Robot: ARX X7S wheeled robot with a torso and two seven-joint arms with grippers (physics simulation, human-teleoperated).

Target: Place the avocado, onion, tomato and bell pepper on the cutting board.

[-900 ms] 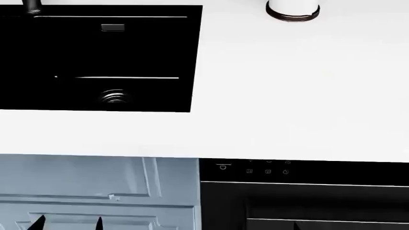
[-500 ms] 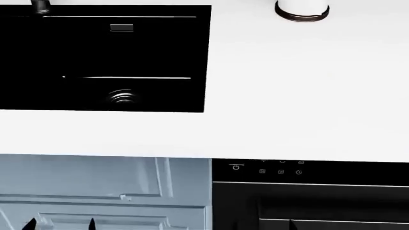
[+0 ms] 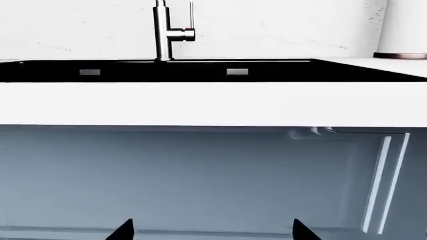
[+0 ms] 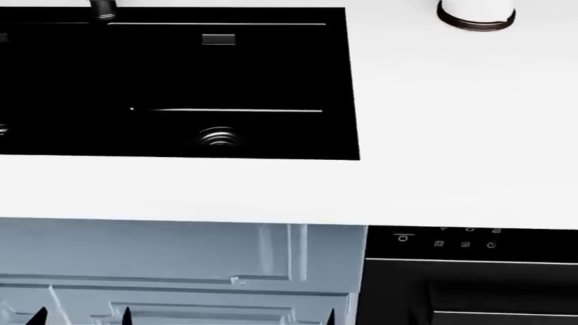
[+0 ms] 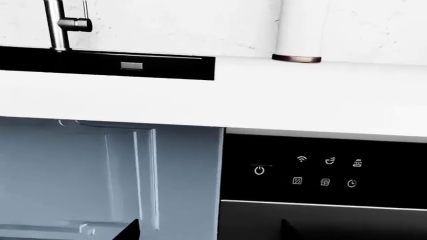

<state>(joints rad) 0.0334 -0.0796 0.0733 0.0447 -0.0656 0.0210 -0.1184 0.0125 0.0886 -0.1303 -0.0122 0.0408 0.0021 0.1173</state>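
Both grippers sit low before the blue cabinet (image 4: 145,257), below the white counter (image 4: 434,135) and black sink (image 4: 181,88); left gripper (image 3: 212,231) fingertips apart, right gripper (image 5: 210,229) likewise spread.

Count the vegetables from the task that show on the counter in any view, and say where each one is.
0. None shows on the white counter in any view, nor does a cutting board. Only the black sink, the faucet and a white canister appear. The vegetables may lie out of frame.

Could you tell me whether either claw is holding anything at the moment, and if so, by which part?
Nothing is held: the left claw and the right claw are both open and empty, low before the cabinet fronts.
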